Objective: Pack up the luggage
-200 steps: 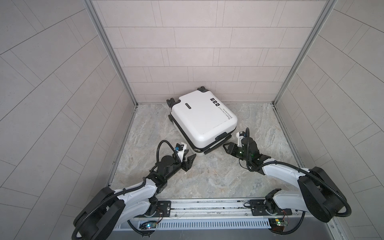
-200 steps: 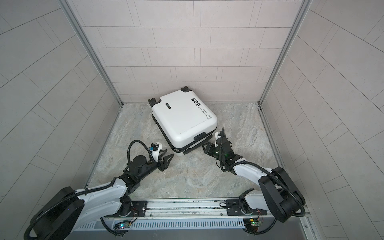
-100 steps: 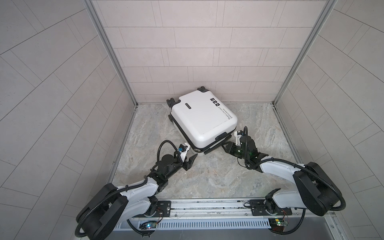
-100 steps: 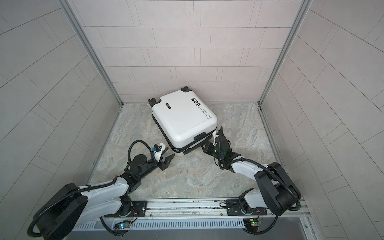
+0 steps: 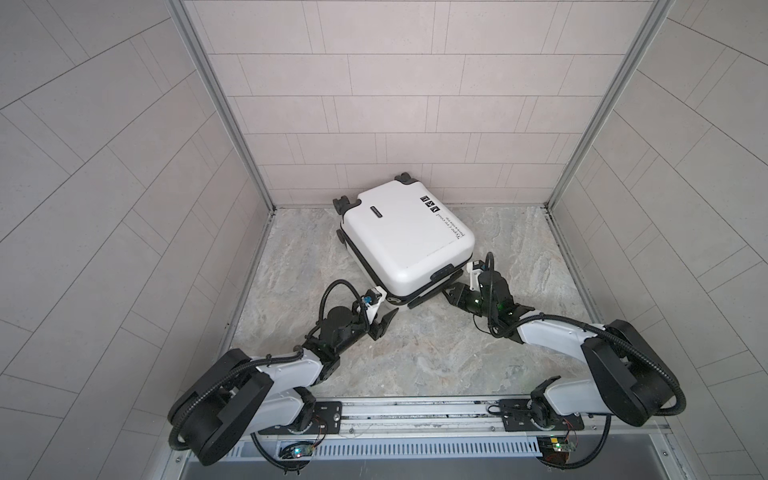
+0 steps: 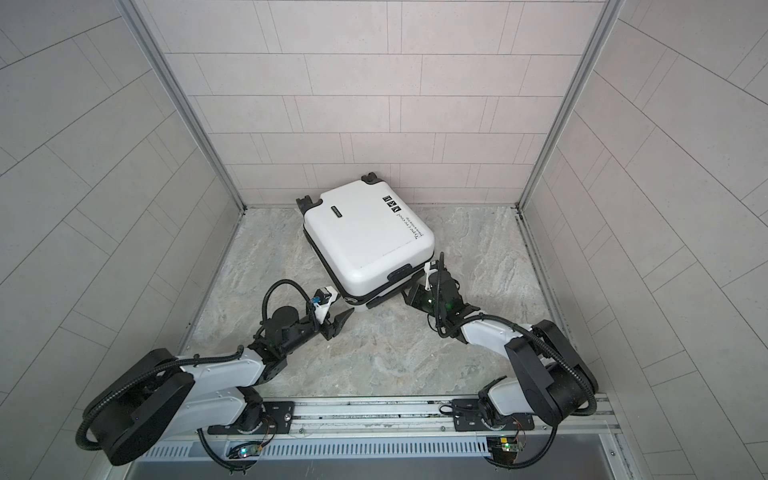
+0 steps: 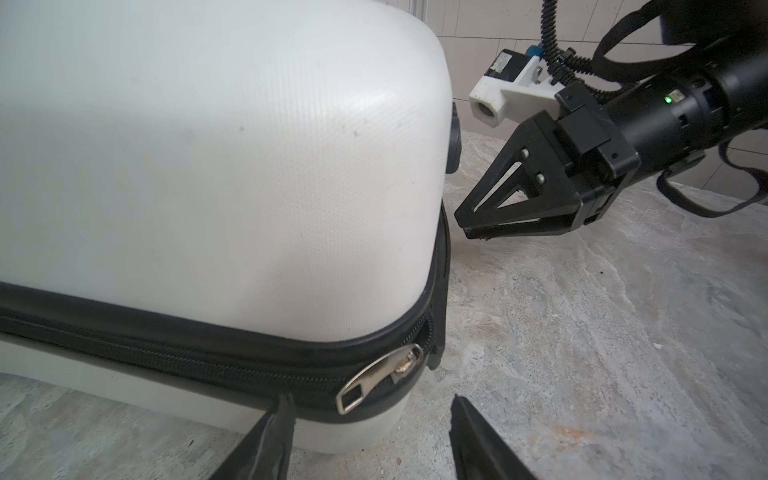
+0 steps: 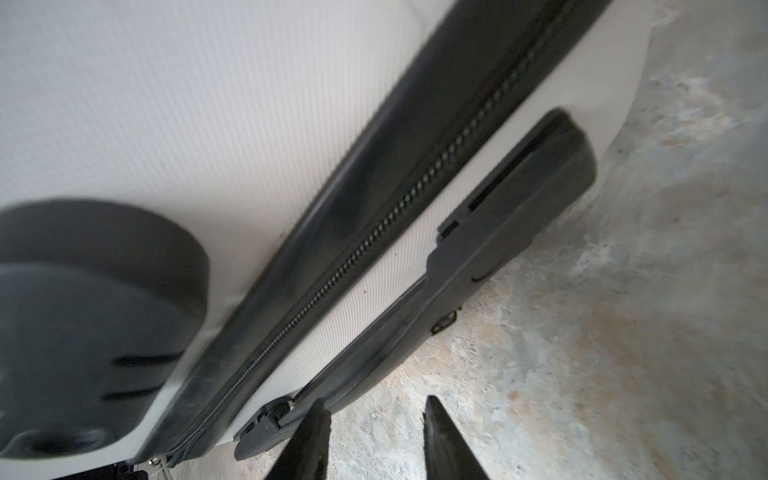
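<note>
- The luggage (image 5: 401, 239) is laid flat and closed on the desk (image 5: 415, 353), in the upper middle of both top views, near the back wall (image 5: 395, 104).
- No loose items are seen on the desk, so packing is judged nearly done; perhaps only the zip is left.
- The left gripper (image 7: 370, 415) is placed at the zipper pull (image 7: 380, 380), fingers (image 7: 272, 440) spread, nothing grasped.
- The right gripper (image 8: 374, 411) is placed beside the handle (image 8: 498, 249), fingers (image 8: 440, 440) parted, empty.
</note>
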